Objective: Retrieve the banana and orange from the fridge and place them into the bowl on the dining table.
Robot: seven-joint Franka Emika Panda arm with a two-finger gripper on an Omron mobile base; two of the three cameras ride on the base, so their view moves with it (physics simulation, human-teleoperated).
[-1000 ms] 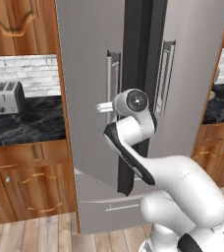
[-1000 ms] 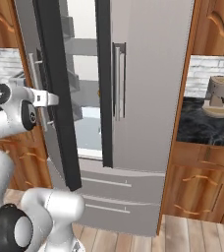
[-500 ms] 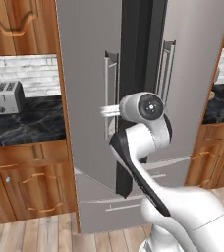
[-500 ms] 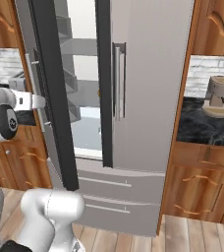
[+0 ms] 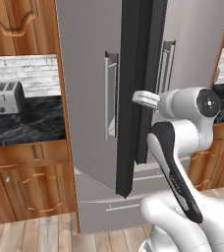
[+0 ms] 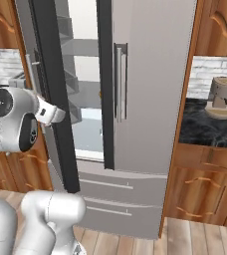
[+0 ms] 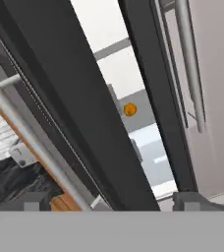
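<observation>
Orange (image 7: 129, 109) is sitting center frame on a fridge (image 6: 150, 74) shelf; my gripper (image 7: 111, 201) is now released, having just let go, beside the left door, which is standing ajar.

The tall grey French-door fridge (image 6: 145, 99) runs off the top edge in both base views, so its top is anyone's guess. The dark-edged open left door (image 5: 136, 93) covers most of the white interior. In the hand view the small round orange (image 7: 129, 109) is just a dot, with no detail readable.
</observation>
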